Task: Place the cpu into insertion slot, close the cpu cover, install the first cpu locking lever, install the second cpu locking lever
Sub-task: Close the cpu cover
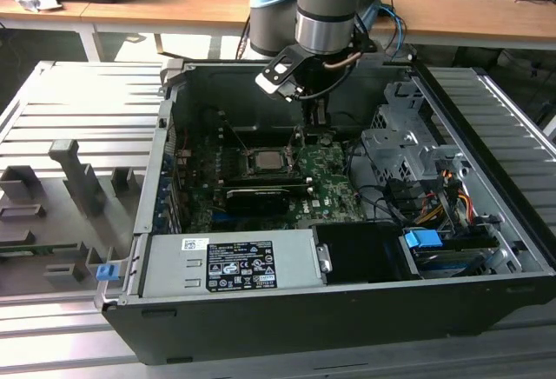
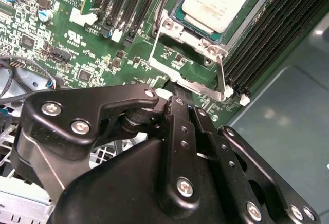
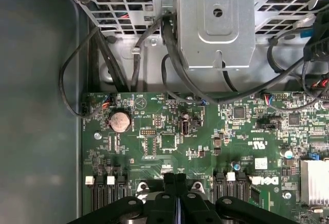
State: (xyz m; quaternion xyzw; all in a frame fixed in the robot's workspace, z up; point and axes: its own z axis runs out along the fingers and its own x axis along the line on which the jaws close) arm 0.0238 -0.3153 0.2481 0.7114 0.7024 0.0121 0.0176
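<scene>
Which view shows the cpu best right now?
The second wrist view: the cpu is close, its metal face plain. The exterior view shows it small, mid-board; the first wrist view faces the coin battery.

Black sticker (image 1: 228, 266) on the grey power supply box (image 1: 300, 253), 6 o'clock from the cpu (image 1: 266, 161) in the exterior view: dense white print and a row of certification marks, too small to read. Green motherboard (image 3: 97, 152) carries white silkscreen lettering and a logo. Circled triangle mark sits just beside the coin cell (image 3: 120, 122).
</scene>
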